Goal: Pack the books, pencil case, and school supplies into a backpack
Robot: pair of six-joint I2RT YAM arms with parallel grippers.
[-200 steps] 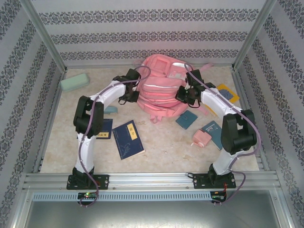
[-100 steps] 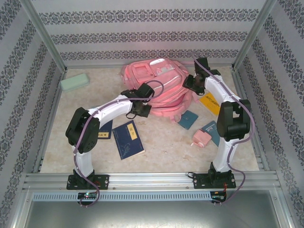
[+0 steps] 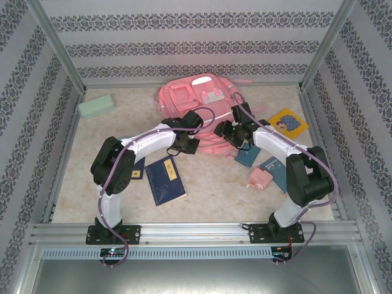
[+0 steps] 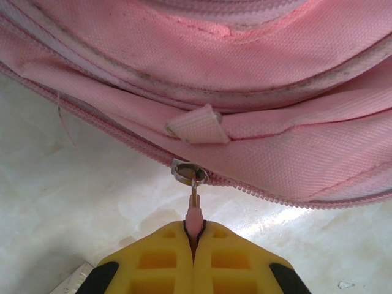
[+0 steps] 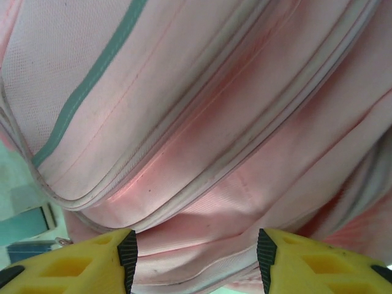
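Note:
The pink backpack (image 3: pixel 197 98) lies at the back middle of the table. My left gripper (image 3: pixel 184 144) is at its near edge, shut on the pink zipper pull (image 4: pixel 193 215) that hangs from the metal slider (image 4: pixel 190 173). Just to the right, my right gripper (image 3: pixel 229 131) is open, and backpack fabric (image 5: pixel 202 184) bulges between its spread fingers (image 5: pixel 127 252). The mint pencil case (image 3: pixel 96 106) lies at the back left. One navy book (image 3: pixel 165 179) lies in front, another (image 3: pixel 137 168) is partly under my left arm, and the yellow book (image 3: pixel 288 122) lies right.
A pink block (image 3: pixel 260 178) and teal pads (image 3: pixel 247 155), (image 3: pixel 277 171) lie near my right arm. Patterned walls and metal posts close the table on three sides. Bare tabletop (image 3: pixel 214 190) stretches in front of the backpack.
My right gripper let go and opened, and is still at the backpack's right side. The backpack turned and shifted left, and my right arm moved off the yellow book. My left gripper kept hold of the zipper pull.

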